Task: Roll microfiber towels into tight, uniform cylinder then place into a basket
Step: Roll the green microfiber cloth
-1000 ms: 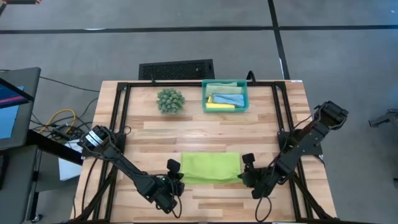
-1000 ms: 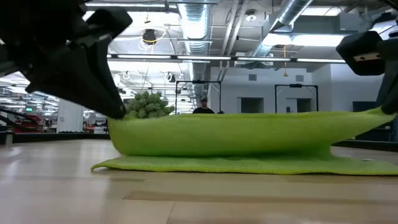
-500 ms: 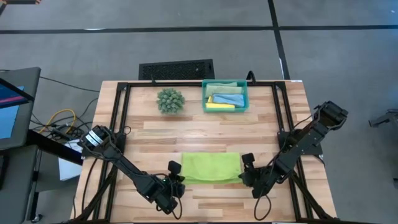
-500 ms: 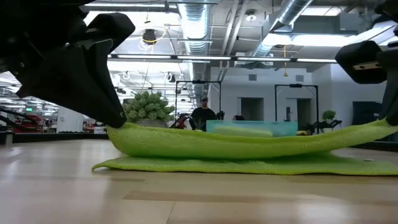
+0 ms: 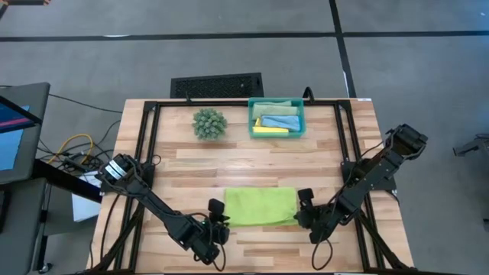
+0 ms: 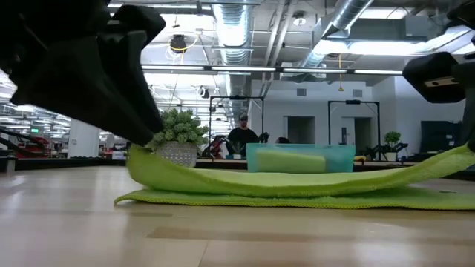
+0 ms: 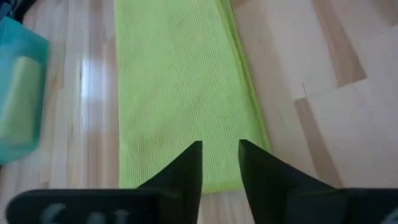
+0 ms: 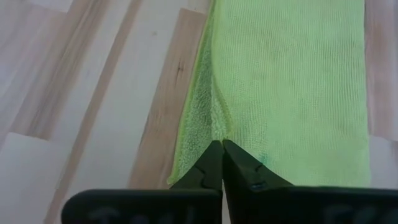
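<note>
A lime green towel [image 5: 260, 206] lies folded on the wooden table near its front edge, its lower layer flat. The upper layer [image 6: 297, 182] sags in the middle and rises at both ends. My left gripper [image 7: 220, 146] stands open at the towel's left end [image 6: 141, 154]. My right gripper [image 8: 222, 144] is shut on the towel's right end. The teal basket [image 5: 276, 118] stands at the far edge with rolled towels in it. My left gripper has its fingers [image 7: 186, 168] apart over the left end of the towel's upper layer [image 7: 219, 134]; I cannot tell whether they touch it. My right gripper pinches a raised ridge at the right end of the upper layer [image 8: 216, 127] between its two fingertips, coming steeply down from the table's right. That end [image 6: 462, 152] is held a little above the lower layer.
A spiky green plant ball [image 5: 209, 123] sits left of the basket at the far edge. A black slotted grille [image 5: 216, 84] lies beyond the table. Bare wood lies between the towel and the basket. A person [image 6: 242, 137] shows in the room behind.
Both grippers have stayed at about the same height at the ends of the towel's upper layer. The layer stood as a tall hump a second ago; now it has sunk and sags close to the lower layer, and the basket shows behind it. The lower layer has stayed flat.
</note>
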Robot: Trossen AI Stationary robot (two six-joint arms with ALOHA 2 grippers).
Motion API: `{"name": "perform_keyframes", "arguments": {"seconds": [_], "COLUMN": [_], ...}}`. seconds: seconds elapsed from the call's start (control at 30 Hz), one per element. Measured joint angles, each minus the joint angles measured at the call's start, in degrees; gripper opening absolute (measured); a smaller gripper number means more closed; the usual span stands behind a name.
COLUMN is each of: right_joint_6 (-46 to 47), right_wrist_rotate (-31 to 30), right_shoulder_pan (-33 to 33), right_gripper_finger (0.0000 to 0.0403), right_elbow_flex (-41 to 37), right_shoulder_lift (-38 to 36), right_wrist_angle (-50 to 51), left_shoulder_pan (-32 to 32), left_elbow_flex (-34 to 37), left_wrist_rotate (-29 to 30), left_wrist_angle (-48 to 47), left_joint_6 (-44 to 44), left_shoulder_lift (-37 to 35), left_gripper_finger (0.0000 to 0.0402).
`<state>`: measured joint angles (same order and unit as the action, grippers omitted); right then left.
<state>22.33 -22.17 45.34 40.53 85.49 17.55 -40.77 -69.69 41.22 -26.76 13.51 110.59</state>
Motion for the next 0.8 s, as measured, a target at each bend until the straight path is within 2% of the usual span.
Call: {"name": "perform_keyframes", "arguments": {"seconds": [0.23,0.4,0.53,0.67,0.8], "right_joint_6": [5.7,10.1,10.7,11.1,8.5], "right_wrist_rotate": [0.1,4.1,4.5,8.5,9.0], "right_shoulder_pan": [0.0,-0.2,-0.2,0.0,-0.2], "right_gripper_finger": [0.0045,0.0077,0.0114,0.0150,0.0165], "right_elbow_flex": [0.0,0.0,0.0,0.0,0.0], "right_shoulder_lift": [0.0,0.0,0.0,0.0,0.0], "right_wrist_angle": [0.2,0.2,0.2,0.4,-0.4], "left_shoulder_pan": [0.3,1.4,2.5,3.2,3.6], "left_elbow_flex": [-0.5,0.5,1.4,1.5,1.6], "left_wrist_rotate": [-0.7,-0.9,-2.7,-4.0,-4.8], "left_wrist_angle": [-0.6,-0.4,-0.1,0.2,2.5], "left_joint_6": [1.1,2.1,3.8,4.2,3.7], "left_shoulder_lift": [0.0,0.0,0.0,0.0,0.0], "left_gripper_finger": [0.0122,0.0122,0.0122,0.0122,0.0122]}}
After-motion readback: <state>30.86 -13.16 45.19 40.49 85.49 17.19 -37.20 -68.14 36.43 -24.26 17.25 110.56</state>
